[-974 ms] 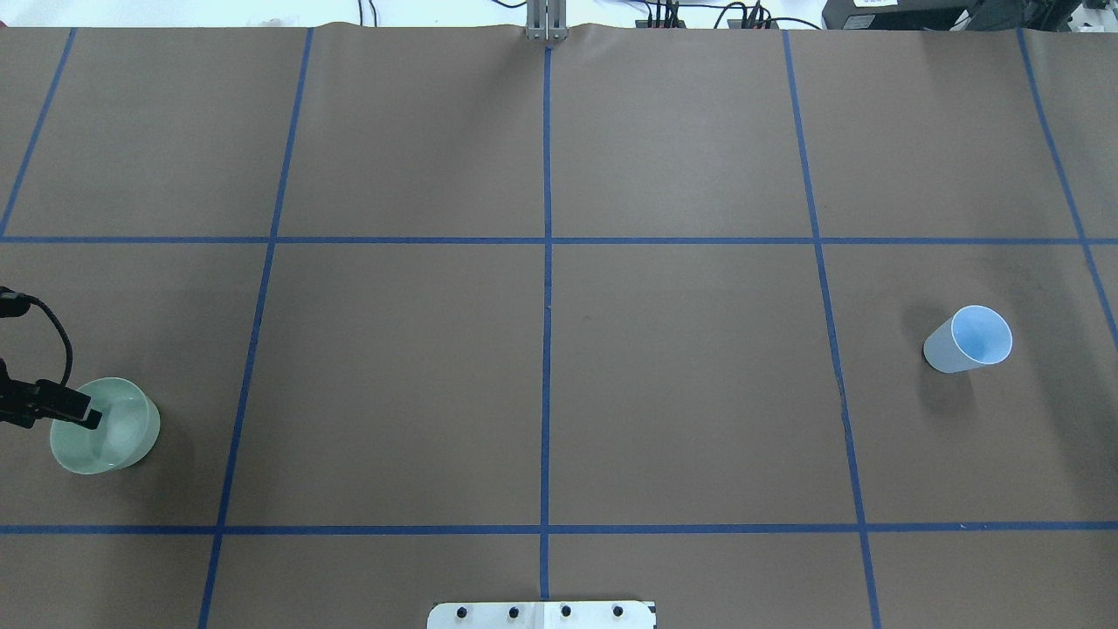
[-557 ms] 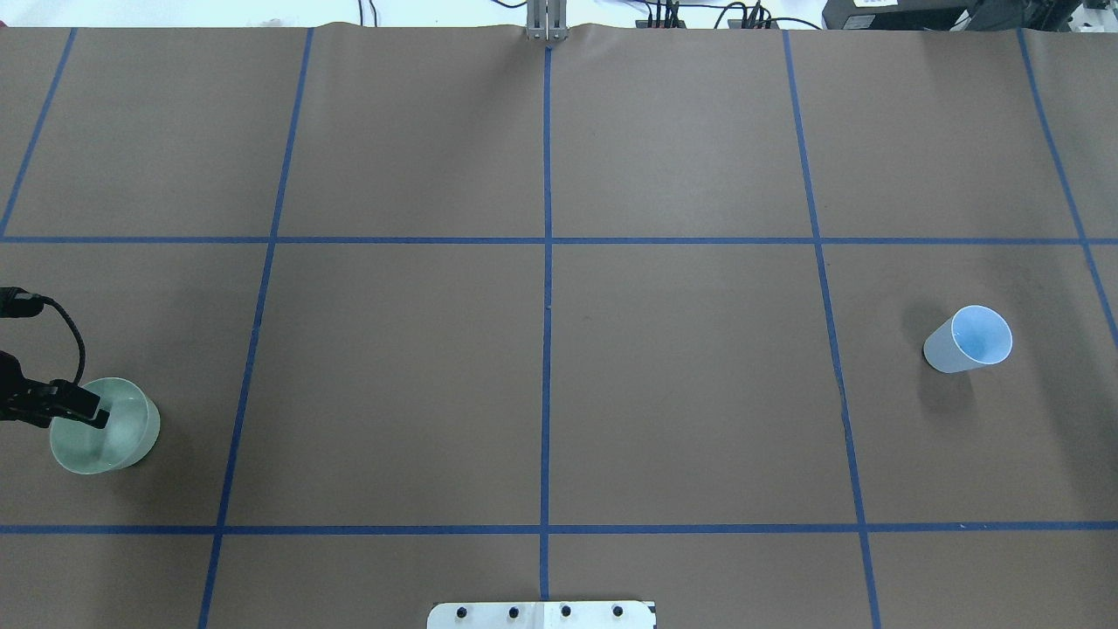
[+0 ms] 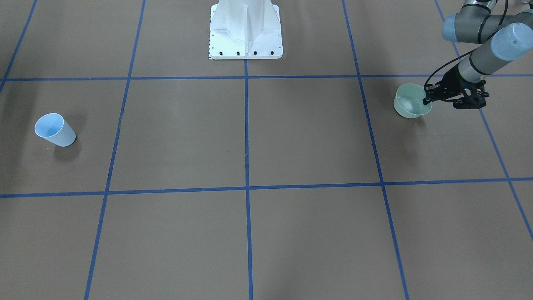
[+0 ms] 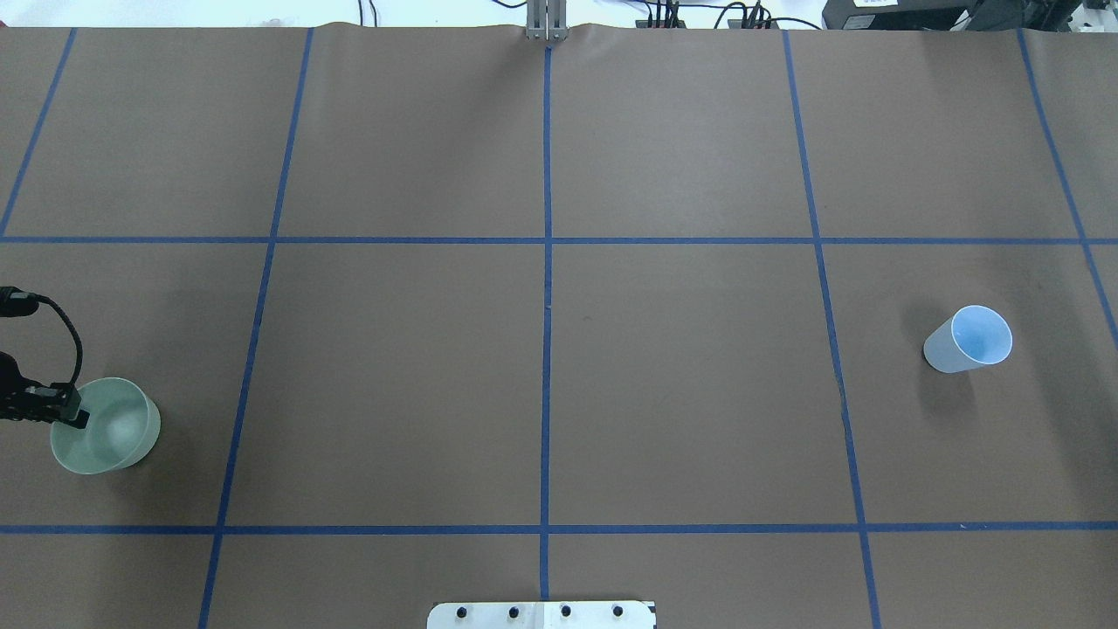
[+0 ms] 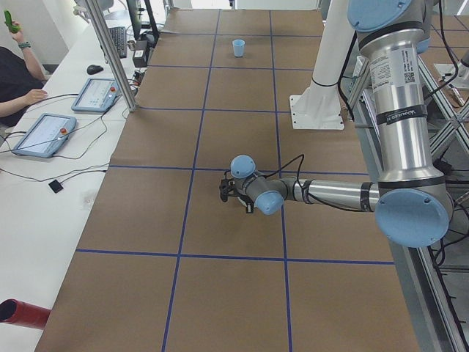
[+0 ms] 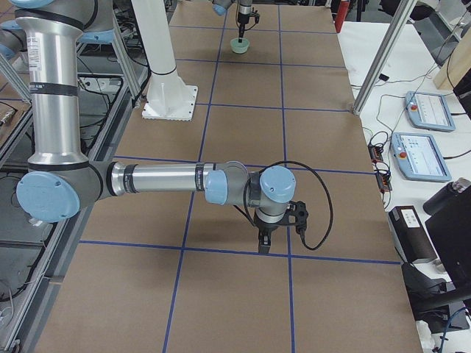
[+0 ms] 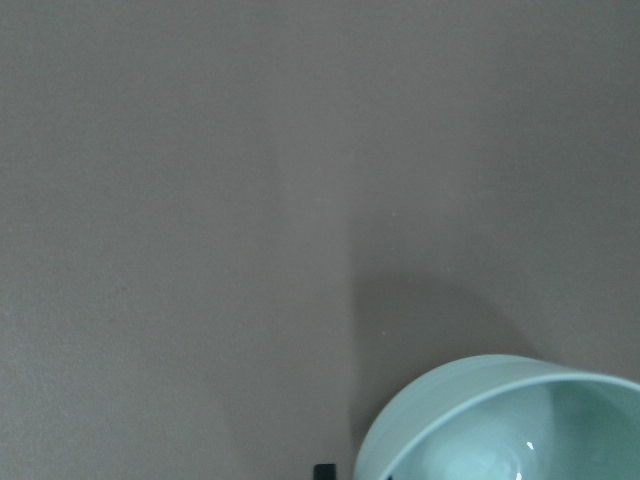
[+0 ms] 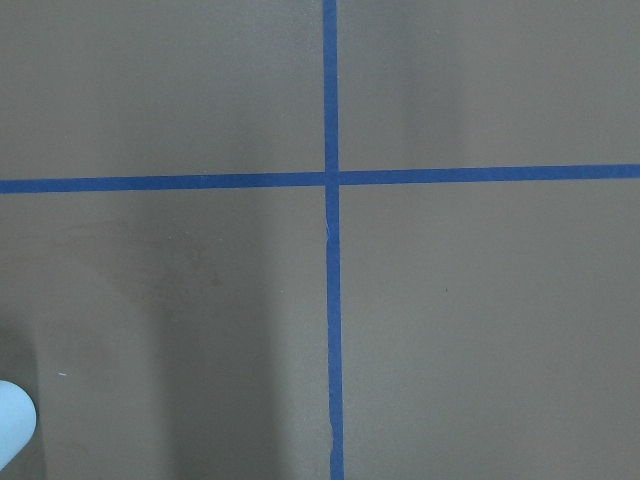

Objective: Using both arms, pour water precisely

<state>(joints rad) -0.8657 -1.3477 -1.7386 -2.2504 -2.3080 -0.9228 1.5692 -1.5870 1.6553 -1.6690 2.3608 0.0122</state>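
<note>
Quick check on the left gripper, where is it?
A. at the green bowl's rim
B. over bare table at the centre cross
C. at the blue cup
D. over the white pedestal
A: in the front-facing view the left gripper sits at the rim of the green bowl, across the table from the blue cup.

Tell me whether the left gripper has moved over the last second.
Yes. The left gripper has come down a little and closed at the green bowl's rim; the bowl stayed put.
</note>
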